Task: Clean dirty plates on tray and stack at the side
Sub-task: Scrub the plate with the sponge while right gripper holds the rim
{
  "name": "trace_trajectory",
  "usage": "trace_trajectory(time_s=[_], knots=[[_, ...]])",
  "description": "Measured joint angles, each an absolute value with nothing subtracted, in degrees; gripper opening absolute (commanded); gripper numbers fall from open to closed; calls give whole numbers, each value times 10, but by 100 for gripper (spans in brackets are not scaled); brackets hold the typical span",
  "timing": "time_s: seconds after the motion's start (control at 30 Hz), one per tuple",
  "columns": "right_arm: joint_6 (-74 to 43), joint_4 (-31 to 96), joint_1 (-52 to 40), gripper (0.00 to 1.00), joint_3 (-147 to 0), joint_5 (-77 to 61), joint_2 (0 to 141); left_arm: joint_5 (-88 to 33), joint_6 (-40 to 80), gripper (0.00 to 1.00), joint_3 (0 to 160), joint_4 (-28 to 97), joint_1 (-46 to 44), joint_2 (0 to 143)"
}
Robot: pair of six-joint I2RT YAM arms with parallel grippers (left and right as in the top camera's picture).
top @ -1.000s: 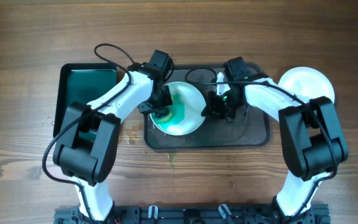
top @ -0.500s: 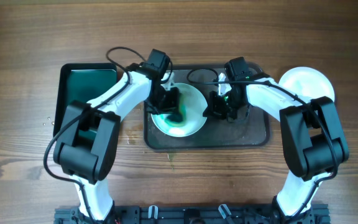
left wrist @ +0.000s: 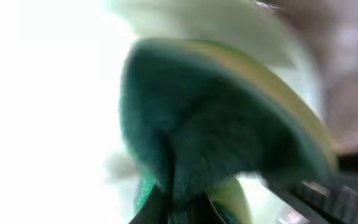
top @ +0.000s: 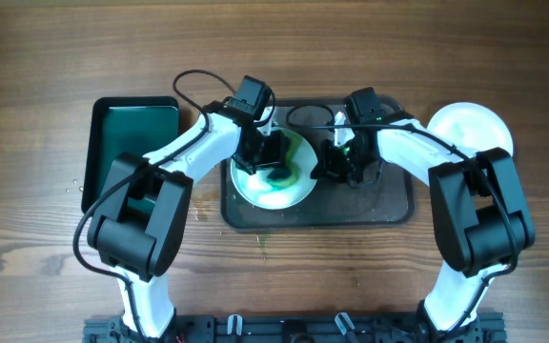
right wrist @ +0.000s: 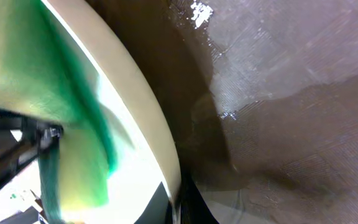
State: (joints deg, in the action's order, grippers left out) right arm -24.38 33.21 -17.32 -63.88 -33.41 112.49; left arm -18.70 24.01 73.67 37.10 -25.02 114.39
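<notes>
A white plate (top: 267,191) smeared teal-green lies on the left half of the dark tray (top: 379,205). My left gripper (top: 273,157) hovers over the plate's upper middle, shut on a green-and-yellow sponge (left wrist: 216,124) pressed to the plate (left wrist: 42,93); the view is blurred. My right gripper (top: 330,164) is shut on the plate's right rim. In the right wrist view the cream rim (right wrist: 135,99) runs down between the fingers of that gripper (right wrist: 179,206), with a green smear (right wrist: 48,74) inside it and the wet tray (right wrist: 291,124) beside it. A clean white plate (top: 470,129) sits on the table right of the tray.
A smaller black tray with a green inside (top: 132,143) stands on the wooden table left of the dark tray. Small green drips (top: 263,246) mark the table in front of the tray. Both arms reach in from the near edge.
My left gripper has carried the sponge rightward and slightly up across the plate, dragging the green smear with it. The right gripper and the plate have stayed put.
</notes>
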Motion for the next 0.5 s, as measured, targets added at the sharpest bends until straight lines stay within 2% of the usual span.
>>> trace_trajectory(time_s=[0.27, 0.5], knots=[[-244, 327, -177, 4, -639, -335, 1125, -4, 349, 4, 750, 447, -251, 1132], [-238, 330, -183, 4, -639, -335, 1125, 9, 348, 4, 755, 521, -264, 1132]])
